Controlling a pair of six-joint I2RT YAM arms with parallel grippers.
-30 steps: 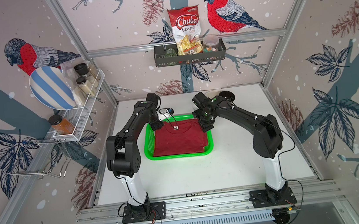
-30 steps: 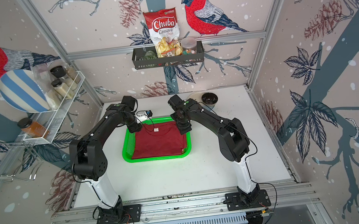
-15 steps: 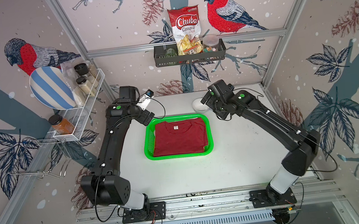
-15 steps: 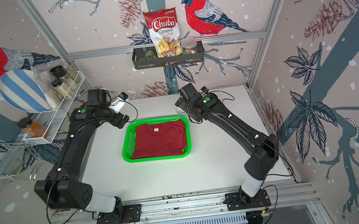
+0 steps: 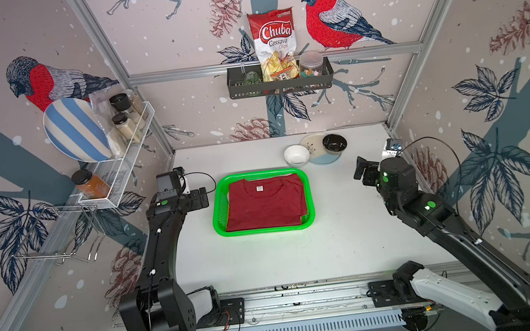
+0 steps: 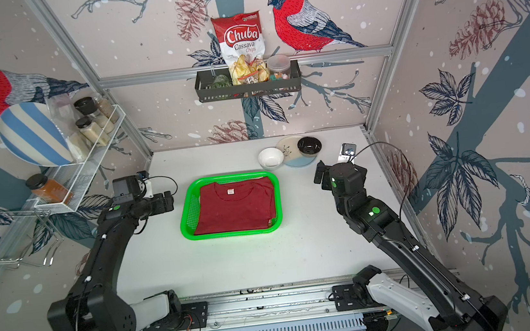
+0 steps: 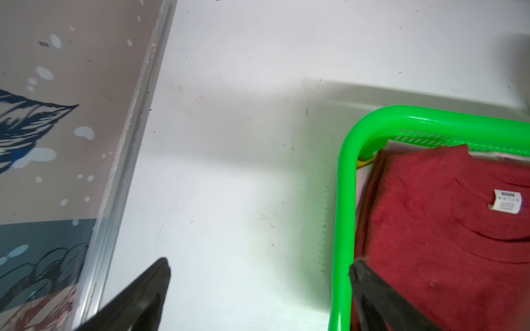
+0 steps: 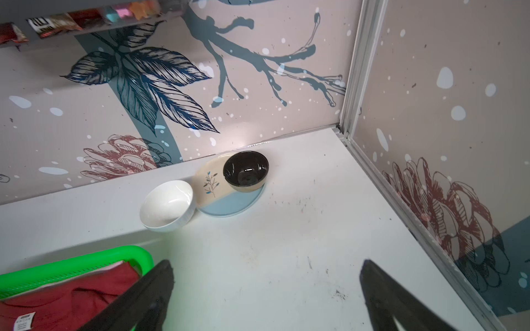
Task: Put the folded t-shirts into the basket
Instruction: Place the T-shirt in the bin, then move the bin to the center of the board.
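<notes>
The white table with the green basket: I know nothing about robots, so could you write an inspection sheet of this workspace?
Surface: white tabletop, nothing spilled.
Job's things: dark red folded t-shirt lies on top inside the bright green mesh plastic basket; a yellow cloth edge shows beneath.
Clutter: white ceramic bowl beside a beige-and-blue round plate that carries a black bowl.
Grippers: left gripper and right gripper both open and empty, on either side of the basket.
Cables: black left-wrist cable and black right-wrist cable loop freely, snagging nothing.
Surroundings: black wall rack holding a red-and-white chips bag; white wire shelf holding jars.
</notes>
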